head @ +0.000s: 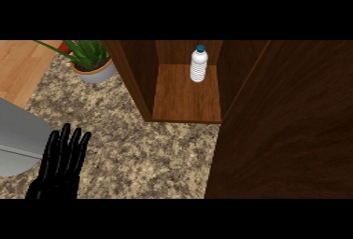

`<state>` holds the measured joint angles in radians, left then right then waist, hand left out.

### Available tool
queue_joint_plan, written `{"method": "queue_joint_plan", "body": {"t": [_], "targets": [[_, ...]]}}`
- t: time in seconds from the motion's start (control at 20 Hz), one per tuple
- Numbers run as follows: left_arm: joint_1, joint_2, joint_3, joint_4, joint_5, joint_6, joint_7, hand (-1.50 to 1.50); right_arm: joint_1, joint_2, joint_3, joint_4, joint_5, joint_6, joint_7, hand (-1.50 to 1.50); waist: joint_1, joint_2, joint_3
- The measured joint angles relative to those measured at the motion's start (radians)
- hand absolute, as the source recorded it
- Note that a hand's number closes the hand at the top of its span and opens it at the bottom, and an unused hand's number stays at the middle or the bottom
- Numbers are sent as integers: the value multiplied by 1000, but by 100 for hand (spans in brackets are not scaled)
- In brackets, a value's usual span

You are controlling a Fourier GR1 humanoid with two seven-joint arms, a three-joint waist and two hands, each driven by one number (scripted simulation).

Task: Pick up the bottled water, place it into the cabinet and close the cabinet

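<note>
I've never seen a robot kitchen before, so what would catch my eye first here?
A clear plastic water bottle with a teal cap stands upright deep inside the open dark wooden cabinet, whose big door fills the right side. At lower left a black robot hand rests open over the speckled granite counter.

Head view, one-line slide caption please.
Clear ribbed water bottle upright inside open brown wooden cabinet; black left hand open.

Speckled granite counter (151, 154) fills the middle. Potted plant (89, 58) with spiky green leaves in a grey pot sits at the counter's far left corner. Grey rounded appliance at the left edge. Light wood surface (21, 65) beyond, top left.
</note>
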<state>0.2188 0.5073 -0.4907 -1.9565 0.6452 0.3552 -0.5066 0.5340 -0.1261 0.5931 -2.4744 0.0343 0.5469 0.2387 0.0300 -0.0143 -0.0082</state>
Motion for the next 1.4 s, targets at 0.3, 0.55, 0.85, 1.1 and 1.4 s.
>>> {"method": "queue_joint_plan", "body": {"t": [0.3, 0.55, 0.85, 1.1, 1.4], "targets": [[57, 34, 32, -28, 26, -46, -21, -150, -167, 32, 83, 11, 39, -27, 107, 150, 6, 0, -2], [83, 56, 63, -25, 52, -86, -32, -150, -296, 10, 134, 24, 63, -58, 163, 150, 4, 3, -4], [98, 85, 102, -30, 77, -128, -37, -150, -385, -33, 150, 25, 65, -68, 194, 150, 16, 6, -5], [114, 99, 118, -27, 88, -164, -52, -150, -422, -50, 148, 26, 58, -60, 199, 150, 35, 12, -6], [122, 116, 140, -34, 101, -189, -56, -150, -442, -55, 143, 27, 46, -54, 208, 150, 51, 18, -6]]}}
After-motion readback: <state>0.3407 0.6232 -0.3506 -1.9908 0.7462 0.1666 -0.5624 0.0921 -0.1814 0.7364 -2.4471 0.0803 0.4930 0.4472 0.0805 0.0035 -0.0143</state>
